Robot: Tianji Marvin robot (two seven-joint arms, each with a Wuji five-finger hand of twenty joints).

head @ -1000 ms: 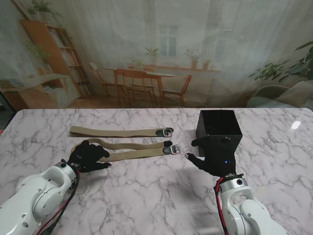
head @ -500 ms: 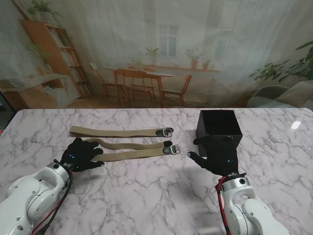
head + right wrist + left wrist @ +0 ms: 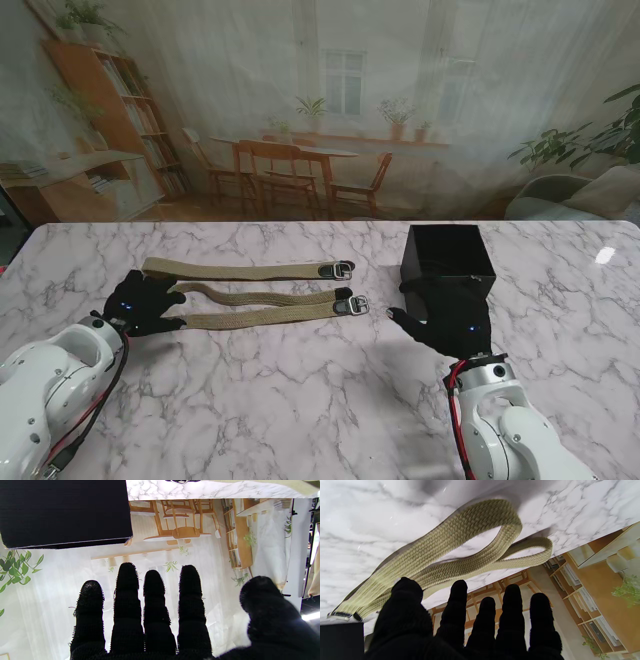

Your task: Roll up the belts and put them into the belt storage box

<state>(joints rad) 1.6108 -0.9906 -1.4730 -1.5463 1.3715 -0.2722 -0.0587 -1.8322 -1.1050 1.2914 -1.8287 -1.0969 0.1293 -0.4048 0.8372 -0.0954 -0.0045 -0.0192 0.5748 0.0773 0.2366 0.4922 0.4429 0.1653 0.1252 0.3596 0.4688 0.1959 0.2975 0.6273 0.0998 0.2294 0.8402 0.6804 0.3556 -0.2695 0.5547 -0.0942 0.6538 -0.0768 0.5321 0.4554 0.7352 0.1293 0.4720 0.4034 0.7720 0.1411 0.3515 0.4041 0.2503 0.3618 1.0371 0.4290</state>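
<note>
Left hand [image 3: 143, 303], black-gloved, sits low over the marble table [image 3: 300, 400] at the folded end of a doubled belt [image 3: 255, 306]; fingers spread and extended, nothing held. From the stand view it is hard to say whether the fingertips touch the webbing or only hang just above it. Left wrist view shows the fingers [image 3: 455, 610] straight and apart, the olive woven loop [image 3: 470, 542] of that belt lying flat on the marble just ahead of them. Second belt [image 3: 240, 270], also doubled, lies farther from me, roughly parallel to the first one, apart from it. Both belts run rightward, flat and unrolled, ending in metal buckles [image 3: 345, 268] near mid-table; the first belt's buckle [image 3: 354, 305] sits just nearer to me than the other. Right of the buckles, a gap of bare marble, then the black storage box [image 3: 447, 262], upright, open top, interior dark. Right hand [image 3: 448, 318] sits in front of the box's near wall, palm down, fingers apart, thumb out toward the buckles, holding nothing. Right wrist view confirms: fingers [image 3: 127, 600] splayed and free, box wall [image 3: 65, 512] close ahead; contact with the box cannot be judged.
</note>
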